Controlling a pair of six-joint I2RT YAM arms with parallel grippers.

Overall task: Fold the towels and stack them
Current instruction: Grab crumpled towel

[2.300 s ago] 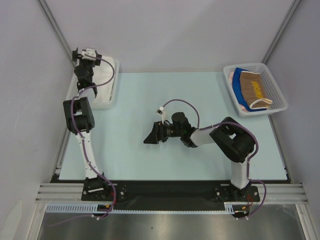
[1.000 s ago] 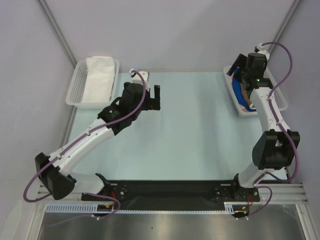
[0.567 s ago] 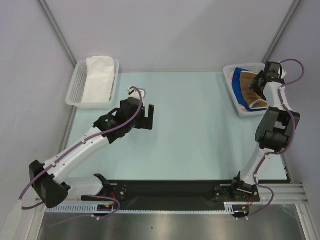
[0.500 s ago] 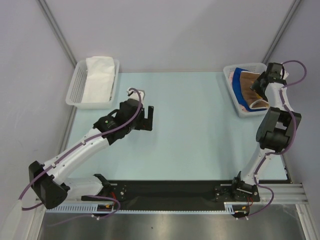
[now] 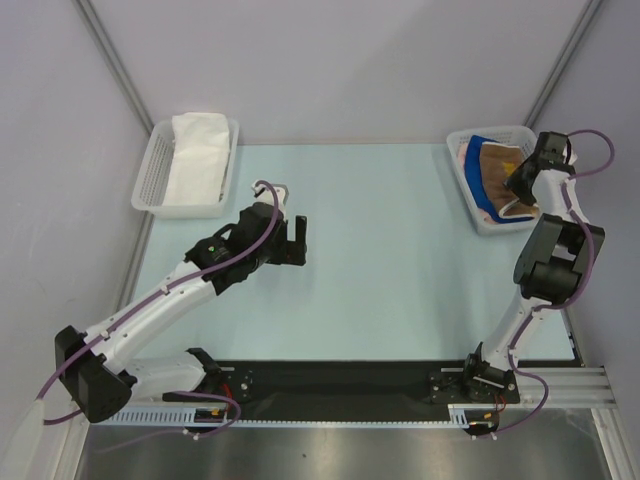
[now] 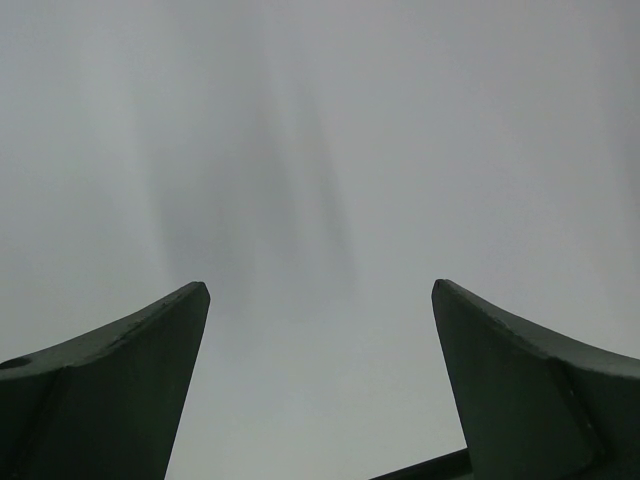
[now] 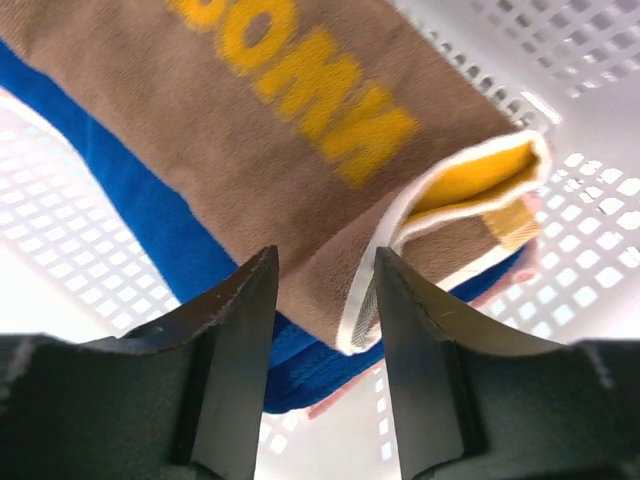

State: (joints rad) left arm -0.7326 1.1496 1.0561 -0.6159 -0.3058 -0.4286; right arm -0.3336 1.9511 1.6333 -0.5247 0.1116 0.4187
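Observation:
A brown towel with yellow lettering lies on top of a blue towel and a pink one in the right mesh basket. My right gripper is down in this basket. In the right wrist view its jaws stand narrow around the brown towel's curled near corner, with the blue towel underneath. A folded white towel lies in the left basket. My left gripper is open and empty over the bare table.
The pale blue table mat lies between the two baskets. Grey walls enclose the table on three sides. The right basket's perforated wall is close around my right fingers.
My right arm swung from the table's middle to the right basket and lowered onto the brown towel. My left arm left the white towel's basket and came over the table's left middle.

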